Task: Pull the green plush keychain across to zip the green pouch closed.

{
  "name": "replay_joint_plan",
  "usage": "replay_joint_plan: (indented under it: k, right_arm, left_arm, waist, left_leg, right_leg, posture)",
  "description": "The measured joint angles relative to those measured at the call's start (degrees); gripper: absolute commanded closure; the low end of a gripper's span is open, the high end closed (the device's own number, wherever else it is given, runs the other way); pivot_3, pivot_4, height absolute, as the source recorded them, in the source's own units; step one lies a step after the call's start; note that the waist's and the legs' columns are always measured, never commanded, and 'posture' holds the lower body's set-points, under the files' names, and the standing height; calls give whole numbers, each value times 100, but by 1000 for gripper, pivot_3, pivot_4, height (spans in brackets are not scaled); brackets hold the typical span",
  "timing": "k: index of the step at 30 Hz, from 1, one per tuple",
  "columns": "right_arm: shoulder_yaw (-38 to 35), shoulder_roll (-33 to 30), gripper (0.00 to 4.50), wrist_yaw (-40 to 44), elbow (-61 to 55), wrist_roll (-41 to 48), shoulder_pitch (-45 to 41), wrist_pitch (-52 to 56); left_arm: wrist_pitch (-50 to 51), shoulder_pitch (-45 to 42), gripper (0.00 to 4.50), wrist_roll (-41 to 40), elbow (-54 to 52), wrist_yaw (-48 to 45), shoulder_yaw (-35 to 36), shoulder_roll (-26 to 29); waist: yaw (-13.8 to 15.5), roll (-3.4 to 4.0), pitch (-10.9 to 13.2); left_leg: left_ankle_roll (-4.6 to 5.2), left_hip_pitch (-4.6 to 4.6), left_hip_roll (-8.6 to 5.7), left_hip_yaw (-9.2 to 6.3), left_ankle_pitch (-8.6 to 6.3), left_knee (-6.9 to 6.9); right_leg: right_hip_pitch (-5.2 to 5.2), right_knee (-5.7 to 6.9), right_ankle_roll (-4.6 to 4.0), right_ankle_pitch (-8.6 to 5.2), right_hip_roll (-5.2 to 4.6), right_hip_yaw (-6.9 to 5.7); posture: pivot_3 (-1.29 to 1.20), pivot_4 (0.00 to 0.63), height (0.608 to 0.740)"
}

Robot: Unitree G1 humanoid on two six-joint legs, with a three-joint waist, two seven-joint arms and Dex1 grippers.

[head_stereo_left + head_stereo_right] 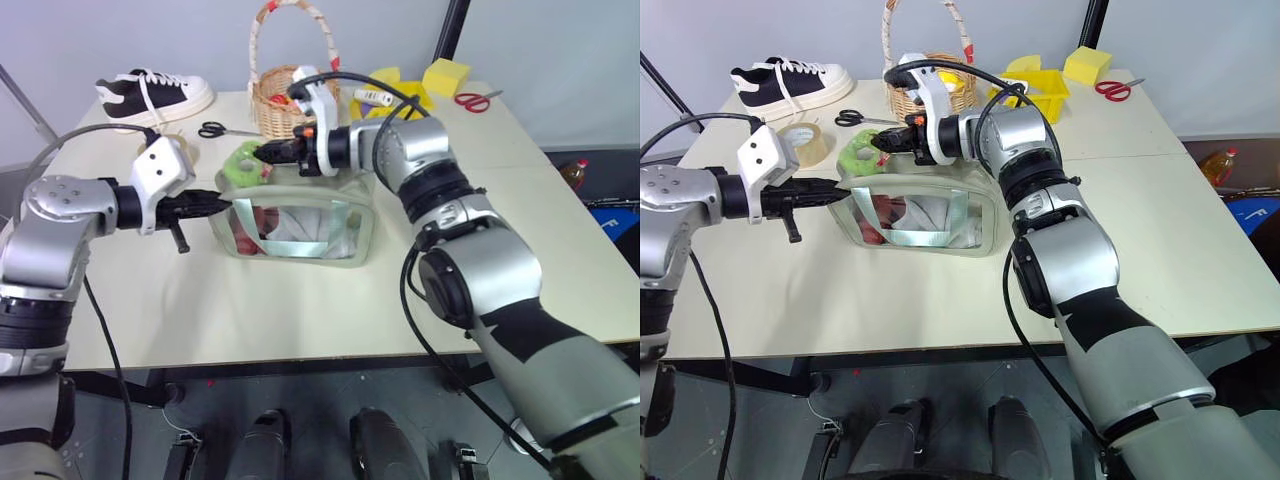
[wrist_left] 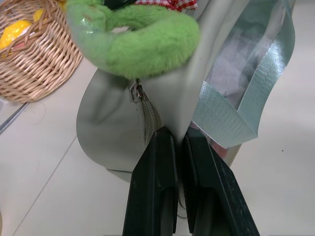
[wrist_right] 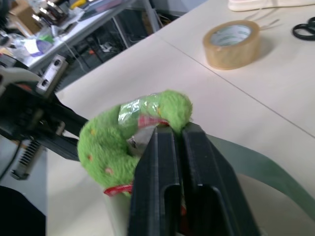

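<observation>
Clamping the pouch's (image 1: pixel 300 222) left end wall, the left gripper (image 1: pixel 222 201) has its fingers (image 2: pixel 157 187) pressed together on the fabric beside the zipper track, as the left wrist view shows. The pouch stands upright near the table's (image 1: pixel 300 310) middle, clear window facing the robot. The keychain (image 1: pixel 245 163) sits on the pouch's top at its left end, just above the left gripper. The right gripper (image 1: pixel 268 153) reaches in from the pouch's right over its top; its fingers (image 3: pixel 197 167) are closed together on the keychain's ring. A wicker basket (image 1: pixel 285 105) stands just behind the pouch.
</observation>
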Motion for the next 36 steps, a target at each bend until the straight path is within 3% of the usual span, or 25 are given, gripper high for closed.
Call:
replay_joint_plan:
  k: [7,14,19,27,36]
  right_arm:
    - [101,-864,4465,-178,-1684,-112,606,-97]
    - [299,-1643,4465,-402,-3935,-74,1718,736]
    - [299,-1924,4465,-696,-4745,46,1977,1192]
    - [97,-1628,4465,-1416,-4885,551,1896,1391]
    - [-81,-467,4465,-2350,-6016,990,2314,1438]
  left_arm:
    - [-173,-69,4500,1,49,16,-32,-48]
    - [-343,-227,4500,-18,53,173,-236,-237]
    - [-348,-382,4500,-22,117,275,-387,-352]
    - [5,-509,4500,-100,350,412,-453,-462]
    - [2140,-485,4500,-593,-358,854,-177,-355]
  waist:
    - [-9,0,0]
    - [0,0,0]
    - [-7,0,0]
    - [-17,0,0]
    - [-16,0,0]
  left_leg:
    - [0,-1,1,-1,0,-1]
    - [0,-5,1,-1,0,3]
    - [0,-4,1,0,0,3]
    - [0,-5,3,0,0,0]
    - [0,-1,10,-9,0,5]
  right_leg:
    - [-2,0,0,0,-1,0]
    - [-3,0,0,0,-3,1]
    - [-3,0,0,0,-2,1]
    - [-5,1,0,0,1,1]
    - [-4,8,0,0,4,4]
  posture:
    - [0,150,740]
    - [0,150,740]
    - [0,150,740]
    - [0,150,740]
    - [0,150,740]
